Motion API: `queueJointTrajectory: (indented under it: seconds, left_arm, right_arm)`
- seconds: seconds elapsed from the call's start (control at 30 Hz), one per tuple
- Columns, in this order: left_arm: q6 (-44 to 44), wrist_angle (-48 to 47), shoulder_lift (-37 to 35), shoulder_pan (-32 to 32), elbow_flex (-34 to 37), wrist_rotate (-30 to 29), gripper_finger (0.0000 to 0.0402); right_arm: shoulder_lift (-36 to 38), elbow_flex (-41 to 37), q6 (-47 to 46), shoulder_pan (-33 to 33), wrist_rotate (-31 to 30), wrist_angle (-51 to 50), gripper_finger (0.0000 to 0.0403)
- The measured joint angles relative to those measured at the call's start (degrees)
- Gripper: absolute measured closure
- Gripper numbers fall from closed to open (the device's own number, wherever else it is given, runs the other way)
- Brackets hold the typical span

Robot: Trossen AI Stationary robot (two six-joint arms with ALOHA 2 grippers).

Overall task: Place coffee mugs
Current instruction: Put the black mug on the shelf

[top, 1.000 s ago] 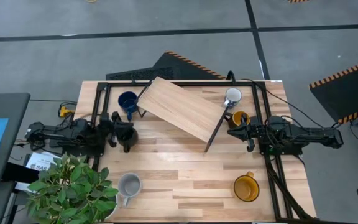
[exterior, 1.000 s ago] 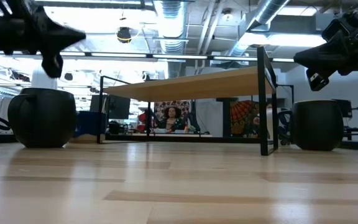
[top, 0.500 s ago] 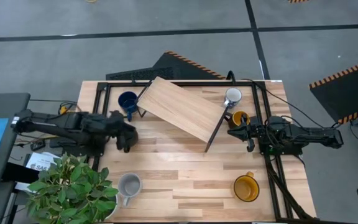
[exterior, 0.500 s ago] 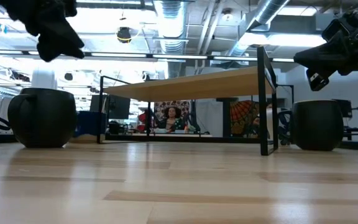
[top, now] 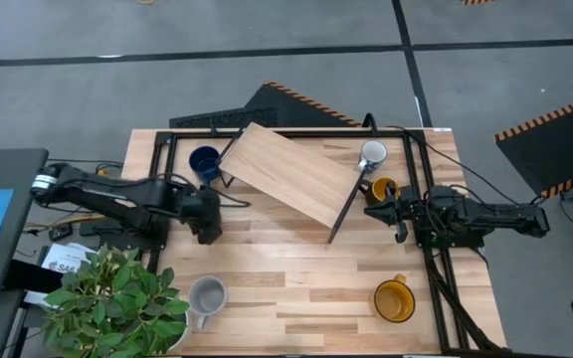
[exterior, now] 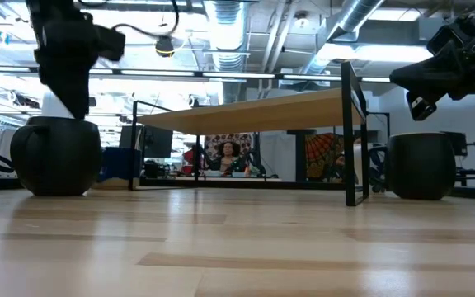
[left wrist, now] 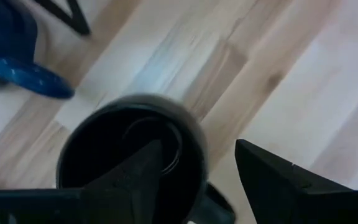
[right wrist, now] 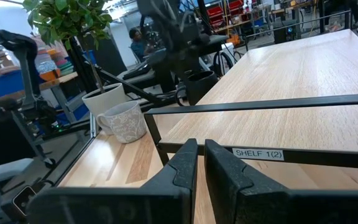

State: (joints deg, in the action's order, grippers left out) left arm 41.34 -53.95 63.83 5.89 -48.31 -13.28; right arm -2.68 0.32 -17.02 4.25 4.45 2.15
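Observation:
The black mug [left wrist: 129, 162] stands upright on the table's left part. My left gripper [left wrist: 194, 149] hangs open over it, pointing down. One finger [left wrist: 143, 163] is over the mug's hollow and the other [left wrist: 260, 168] is outside its rim, apart from the wall. The low view shows this gripper [exterior: 68, 103] reaching down to the mug's rim [exterior: 54, 120]. My right gripper [right wrist: 201, 163] is shut, holds nothing and hangs raised over the table's right side [top: 398, 211]. It is beside a yellow mug [top: 383, 189].
A tilted wooden shelf board [top: 291, 171] on a black frame fills the far middle. A dark blue mug [top: 204, 162] and a white mug [top: 373, 154] stand by it. A grey mug [top: 207, 296], a second yellow mug [top: 394, 300] and a potted plant [top: 117, 298] are near the front.
My left gripper has stayed above the black mug. It has tipped from level to pointing down and come down to the mug's rim. The black mug has stayed where it was.

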Motion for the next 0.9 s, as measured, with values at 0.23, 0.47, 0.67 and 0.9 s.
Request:
queueJointTrajectory:
  seconds: [0.23,0.47,0.67,0.9]
  left_arm:
    - [1.2,0.0,8.6,0.0,0.0,3.1,0.0212]
    - [0.9,-0.7,15.7,0.0,0.0,5.6,0.0226]
    - [-3.5,-1.6,17.4,0.0,-0.6,10.9,0.0361]
    - [-3.9,-8.4,14.1,0.0,-9.6,9.8,0.0395]
  right_arm:
    - [0.0,0.0,0.0,0.0,0.0,0.0,0.0347]
    - [0.0,0.0,0.0,0.0,0.0,0.0,0.0347]
    - [0.0,0.0,0.2,0.0,0.0,0.0,0.0347]
    - [0.0,0.0,0.2,0.0,0.0,0.0,0.0347]
